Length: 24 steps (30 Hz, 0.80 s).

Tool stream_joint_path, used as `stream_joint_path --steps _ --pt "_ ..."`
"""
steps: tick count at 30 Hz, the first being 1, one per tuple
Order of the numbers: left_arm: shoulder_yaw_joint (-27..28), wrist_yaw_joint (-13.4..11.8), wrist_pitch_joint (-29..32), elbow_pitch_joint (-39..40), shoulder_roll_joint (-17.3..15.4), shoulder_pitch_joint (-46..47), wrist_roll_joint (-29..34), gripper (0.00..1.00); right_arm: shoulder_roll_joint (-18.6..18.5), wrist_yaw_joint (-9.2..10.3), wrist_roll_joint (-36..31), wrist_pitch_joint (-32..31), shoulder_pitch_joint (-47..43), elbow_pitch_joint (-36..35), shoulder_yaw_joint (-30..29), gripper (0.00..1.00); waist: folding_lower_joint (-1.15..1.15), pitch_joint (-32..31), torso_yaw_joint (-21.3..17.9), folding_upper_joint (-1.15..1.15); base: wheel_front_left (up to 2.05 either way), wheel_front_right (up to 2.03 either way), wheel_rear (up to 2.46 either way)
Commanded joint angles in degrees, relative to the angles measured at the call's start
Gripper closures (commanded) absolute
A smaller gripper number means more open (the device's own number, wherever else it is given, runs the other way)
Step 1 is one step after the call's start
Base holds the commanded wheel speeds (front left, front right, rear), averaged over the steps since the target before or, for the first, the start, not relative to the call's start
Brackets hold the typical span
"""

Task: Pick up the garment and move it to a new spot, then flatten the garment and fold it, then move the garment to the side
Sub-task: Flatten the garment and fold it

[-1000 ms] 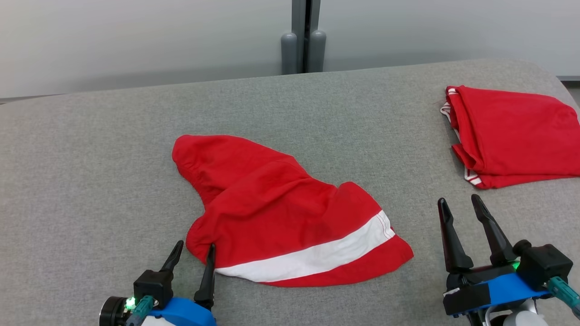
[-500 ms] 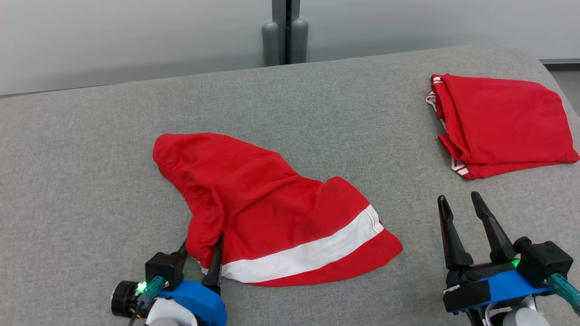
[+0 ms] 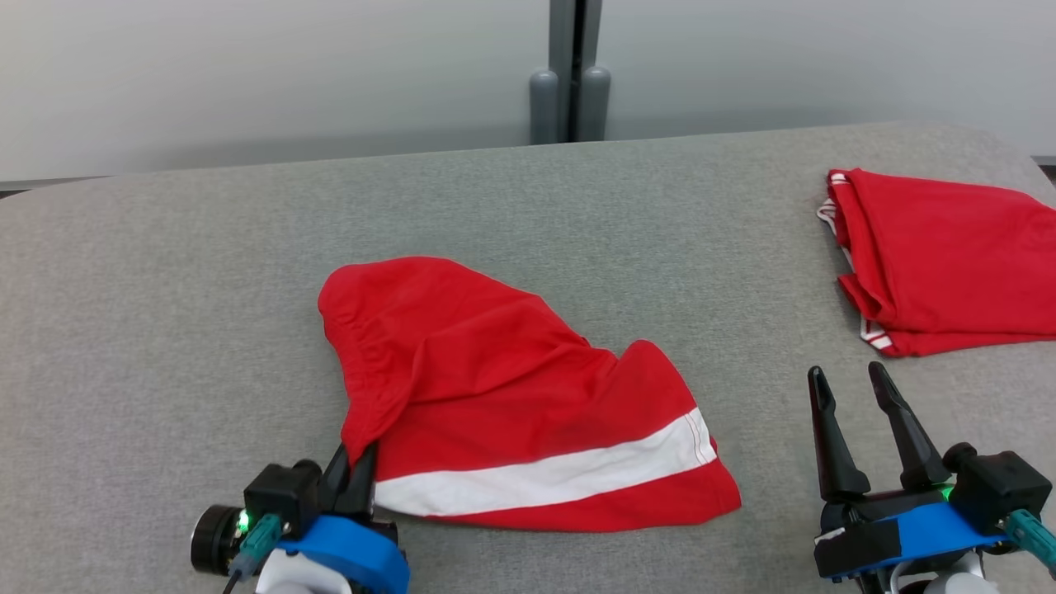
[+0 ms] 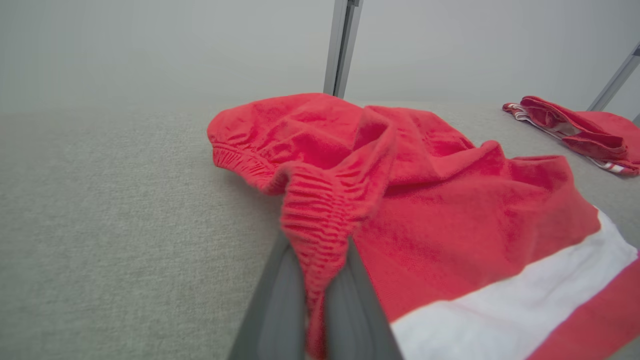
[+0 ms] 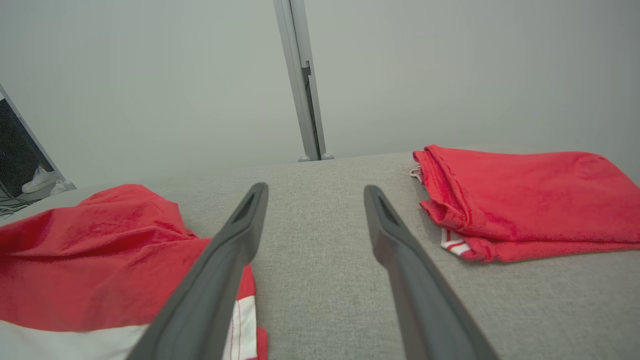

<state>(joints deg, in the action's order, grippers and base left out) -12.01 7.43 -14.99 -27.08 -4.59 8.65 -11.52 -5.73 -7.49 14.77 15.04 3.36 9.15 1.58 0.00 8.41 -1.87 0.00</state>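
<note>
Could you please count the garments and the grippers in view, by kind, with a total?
Garments: 2, the crumpled red garment and the folded red garment
Grippers: 2, the left gripper and the right gripper
Total: 4

The left gripper [image 4: 316, 250], jaws pinched on the elastic waistband of red, white-striped shorts [image 4: 450, 210] lying on a grey surface [image 4: 100, 225].

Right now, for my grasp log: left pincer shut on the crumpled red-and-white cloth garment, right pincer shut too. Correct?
No: the right wrist view shows the right pincer open, empty. The left pincer is shut on the crumpled red-and-white cloth garment.
</note>
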Motion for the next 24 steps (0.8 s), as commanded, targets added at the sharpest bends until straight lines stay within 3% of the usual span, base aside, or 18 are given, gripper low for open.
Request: stream_joint_path --steps 1,13,14,15,16,24 --pt "0.3 0.0 -0.3 0.9 -0.2 -1.1 0.5 1.00 0.1 -0.01 0.0 0.2 -0.6 0.1 -0.1 0.00 0.00 0.0 0.5 0.00 0.00 0.00 0.00" --pt "2.3 -1.0 -0.3 4.7 0.2 -10.7 0.6 1.00 0.6 -0.01 0.5 0.2 -1.1 0.9 0.2 0.00 0.00 -0.4 2.7 0.00 0.00 0.00 0.00" --pt "2.2 -0.9 -0.3 4.5 0.2 -10.6 0.6 0.90 0.6 -0.01 0.6 0.2 -1.1 1.1 0.3 0.00 0.00 -0.4 2.7 0.00 0.00 0.00 0.00" --pt "2.2 -0.9 -0.3 4.2 0.3 -10.7 0.3 0.49 0.7 -0.01 0.6 0.2 -1.1 1.2 0.4 0.00 0.00 -0.5 2.6 0.00 0.00 0.00 0.00" --pt "2.1 -0.9 -0.3 3.9 0.4 -10.6 0.1 0.00 0.7 -0.01 0.7 0.2 -1.1 1.3 0.5 0.00 0.00 -0.5 2.6 0.00 0.00 0.00 0.00" --pt "1.1 -1.0 -0.3 9.3 1.0 -9.8 2.3 0.00 0.2 -0.01 0.9 0.2 -1.4 1.6 0.2 0.00 0.00 -1.2 2.1 0.00 0.00 0.00 0.00"
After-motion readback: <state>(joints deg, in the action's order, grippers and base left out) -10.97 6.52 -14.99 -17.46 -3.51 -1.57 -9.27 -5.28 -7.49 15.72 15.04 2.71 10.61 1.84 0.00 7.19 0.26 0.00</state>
